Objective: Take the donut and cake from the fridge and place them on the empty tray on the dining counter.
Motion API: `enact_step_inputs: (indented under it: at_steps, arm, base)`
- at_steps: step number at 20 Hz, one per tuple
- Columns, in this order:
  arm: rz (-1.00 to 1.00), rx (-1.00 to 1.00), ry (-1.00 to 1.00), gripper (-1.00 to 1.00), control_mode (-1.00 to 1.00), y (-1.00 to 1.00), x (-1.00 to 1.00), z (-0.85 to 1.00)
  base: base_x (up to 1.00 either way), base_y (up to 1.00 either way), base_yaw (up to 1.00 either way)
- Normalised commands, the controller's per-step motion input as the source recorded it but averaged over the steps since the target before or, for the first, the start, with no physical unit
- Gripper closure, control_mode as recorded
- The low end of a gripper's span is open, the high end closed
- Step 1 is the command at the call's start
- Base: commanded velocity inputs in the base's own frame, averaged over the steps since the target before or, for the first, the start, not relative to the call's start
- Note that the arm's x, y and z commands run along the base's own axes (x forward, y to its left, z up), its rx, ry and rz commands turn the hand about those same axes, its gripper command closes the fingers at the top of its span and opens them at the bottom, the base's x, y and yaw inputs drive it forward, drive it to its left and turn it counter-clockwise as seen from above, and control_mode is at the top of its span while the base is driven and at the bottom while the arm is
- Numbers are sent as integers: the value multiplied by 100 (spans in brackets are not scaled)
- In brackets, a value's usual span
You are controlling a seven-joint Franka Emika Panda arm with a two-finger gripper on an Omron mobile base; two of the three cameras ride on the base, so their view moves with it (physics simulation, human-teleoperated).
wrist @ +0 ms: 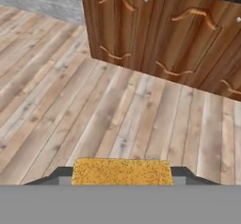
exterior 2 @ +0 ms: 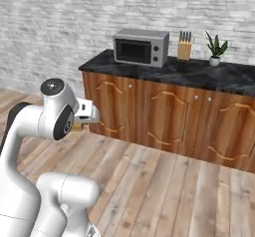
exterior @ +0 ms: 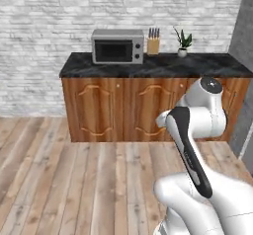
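No readable text, labels, brands or numbers; microwave [exterior: 117, 46] front carries no legible marking.

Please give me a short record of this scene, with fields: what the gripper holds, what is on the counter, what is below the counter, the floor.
gripper: gripper shut on the cake, a yellow-orange block between the fingertips
counter: black marble counter with microwave, knife block, small plant
below counter: wooden cabinets, doors closed
floor: wood planks
wall: grey-white brick
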Motion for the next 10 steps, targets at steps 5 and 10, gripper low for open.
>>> enact_step_inputs:
  at_steps: [5,10]
  arm:
    - [0,0,0,100,100,0,0,0]
    - [0,0,0,100,100,0,0,0]
  base:
    - [98,4,65]
    - [100,6,62]
